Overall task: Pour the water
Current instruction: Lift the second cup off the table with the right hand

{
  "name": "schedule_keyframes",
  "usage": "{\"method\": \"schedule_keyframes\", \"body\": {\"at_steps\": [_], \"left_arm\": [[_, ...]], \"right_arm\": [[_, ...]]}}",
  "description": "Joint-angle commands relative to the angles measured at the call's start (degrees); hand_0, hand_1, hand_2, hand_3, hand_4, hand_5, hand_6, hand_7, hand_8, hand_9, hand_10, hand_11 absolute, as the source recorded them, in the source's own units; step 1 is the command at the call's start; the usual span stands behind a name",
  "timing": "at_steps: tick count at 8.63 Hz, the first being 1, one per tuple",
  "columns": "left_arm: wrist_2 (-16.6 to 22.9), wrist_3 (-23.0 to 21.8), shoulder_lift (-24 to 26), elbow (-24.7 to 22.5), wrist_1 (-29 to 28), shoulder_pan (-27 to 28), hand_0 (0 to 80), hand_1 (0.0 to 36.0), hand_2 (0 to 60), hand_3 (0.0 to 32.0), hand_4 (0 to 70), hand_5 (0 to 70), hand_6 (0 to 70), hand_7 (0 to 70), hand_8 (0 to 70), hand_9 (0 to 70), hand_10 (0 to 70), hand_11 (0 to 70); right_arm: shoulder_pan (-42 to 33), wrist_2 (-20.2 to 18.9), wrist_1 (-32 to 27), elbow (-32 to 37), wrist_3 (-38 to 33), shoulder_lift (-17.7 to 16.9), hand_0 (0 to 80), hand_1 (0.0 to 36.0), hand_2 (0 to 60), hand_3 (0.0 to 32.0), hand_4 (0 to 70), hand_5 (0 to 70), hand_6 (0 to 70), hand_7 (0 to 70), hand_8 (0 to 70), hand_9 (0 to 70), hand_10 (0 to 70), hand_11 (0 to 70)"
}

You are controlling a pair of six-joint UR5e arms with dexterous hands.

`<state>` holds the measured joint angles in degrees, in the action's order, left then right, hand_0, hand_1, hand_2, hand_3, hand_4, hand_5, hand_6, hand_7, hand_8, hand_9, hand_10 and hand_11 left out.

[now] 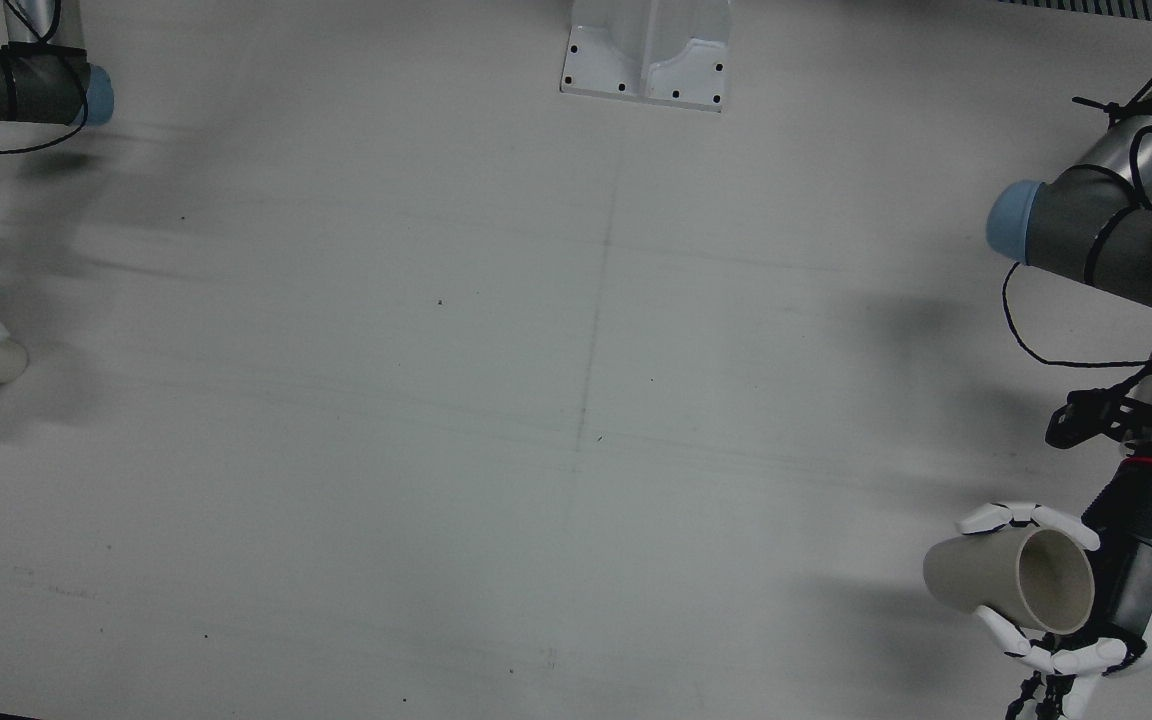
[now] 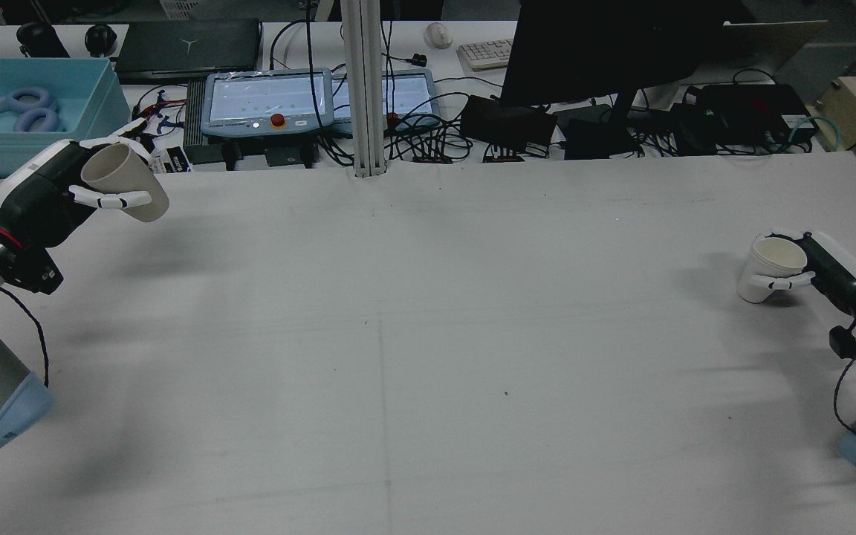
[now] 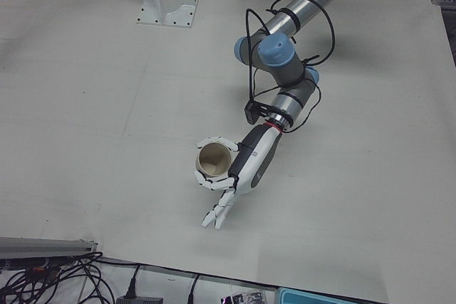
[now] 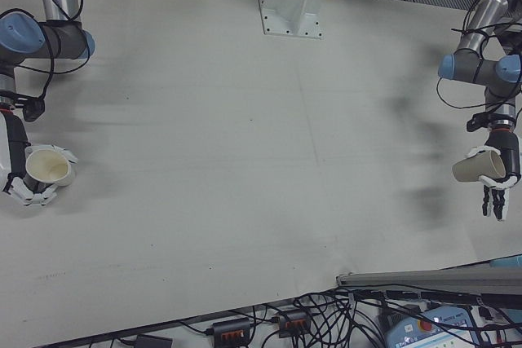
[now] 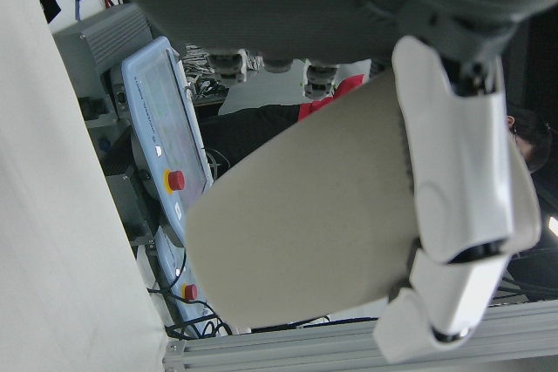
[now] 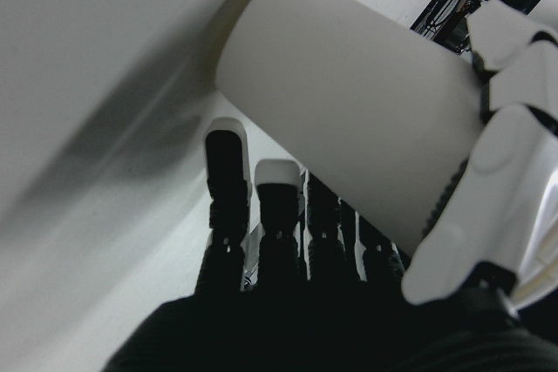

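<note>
while each robot hand [image 2: 45, 195] grips a cup [image 2: 125, 182]

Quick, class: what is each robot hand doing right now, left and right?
Left hand: closed on a tilted beige cup, lifted off the table.
Right hand: closed on a white cup, roughly upright, low by the table.

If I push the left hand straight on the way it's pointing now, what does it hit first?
Likely nothing on the table. The left hand with its cup points toward the table's far edge; past that lie the teach pendants and cables on the operators' desk. Depth is unclear, so the height may clear them.
</note>
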<state>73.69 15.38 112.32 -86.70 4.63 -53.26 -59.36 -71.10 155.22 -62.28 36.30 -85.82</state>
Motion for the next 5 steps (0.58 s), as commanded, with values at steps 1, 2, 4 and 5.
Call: {"method": "schedule_keyframes", "body": {"at_steps": [1, 2, 4, 5], "left_arm": [[0.05, 0.00, 0.00, 0.66, -0.59, 0.00, 57.8, 35.9, 60.0, 0.0, 65.6, 70.0, 4.0, 8.6, 0.5, 0.5, 3.2, 6.7], [0.05, 0.00, 0.00, 0.57, -0.59, 0.00, 57.8, 35.8, 60.0, 0.0, 65.5, 70.0, 4.2, 8.9, 0.5, 0.6, 3.3, 6.8], [0.05, -0.09, 0.61, -0.04, -0.24, 0.17, 58.1, 35.9, 60.0, 0.0, 65.9, 70.0, 4.3, 8.9, 0.5, 0.6, 3.3, 6.7], [-0.04, 0.17, 1.49, -0.30, 0.37, 0.35, 58.6, 36.0, 60.0, 0.0, 66.6, 70.0, 4.6, 9.3, 0.5, 0.8, 3.4, 6.9]], "right_arm": [[-0.23, 0.08, 0.00, -0.91, 0.00, -0.22, 48.2, 12.8, 41.6, 0.0, 39.3, 63.2, 52.0, 51.9, 66.7, 70.0, 59.0, 70.0], [-0.58, 0.08, 0.00, -2.74, 0.00, -0.83, 48.6, 13.3, 39.5, 0.0, 37.6, 60.9, 50.6, 51.0, 64.8, 70.0, 57.2, 70.0], [-3.20, -0.70, 0.26, -11.94, -0.18, -4.95, 50.9, 17.0, 40.1, 0.0, 35.1, 55.3, 46.7, 48.2, 59.7, 70.0, 51.0, 70.0], [-4.35, -0.97, 0.70, -16.51, -0.18, -6.62, 56.9, 22.9, 42.8, 0.0, 41.8, 56.7, 50.1, 49.1, 54.6, 70.0, 39.0, 55.9]]}}
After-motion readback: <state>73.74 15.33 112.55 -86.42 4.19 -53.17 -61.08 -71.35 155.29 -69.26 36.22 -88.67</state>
